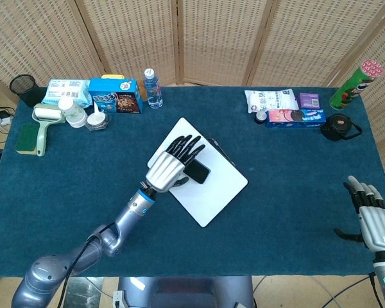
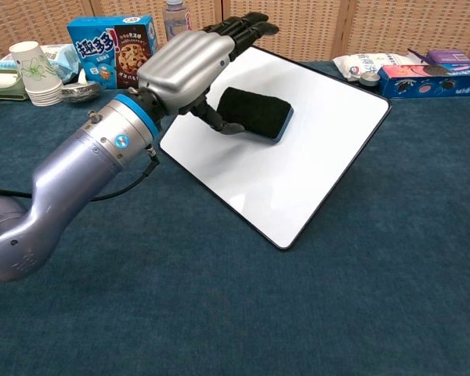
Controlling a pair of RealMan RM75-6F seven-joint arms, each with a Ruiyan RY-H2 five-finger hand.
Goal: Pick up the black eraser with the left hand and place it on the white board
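Observation:
The black eraser point(image 2: 256, 113) point(image 1: 198, 172) lies flat on the white board point(image 2: 298, 168) point(image 1: 215, 189), near the board's middle. My left hand point(image 2: 196, 64) point(image 1: 172, 163) hovers just left of the eraser with its fingers stretched out straight and apart; it holds nothing. The thumb reaches down close to the eraser's left end. My right hand point(image 1: 374, 218) hovers open over the table's near right corner, far from the board, and shows in the head view only.
A blue cookie box point(image 2: 112, 52), paper cups point(image 2: 33, 74) and a water bottle point(image 1: 153, 88) stand at the back left. Snack packs point(image 2: 423, 74), a green can point(image 1: 353, 85) and a black pot point(image 1: 339, 127) sit at the back right.

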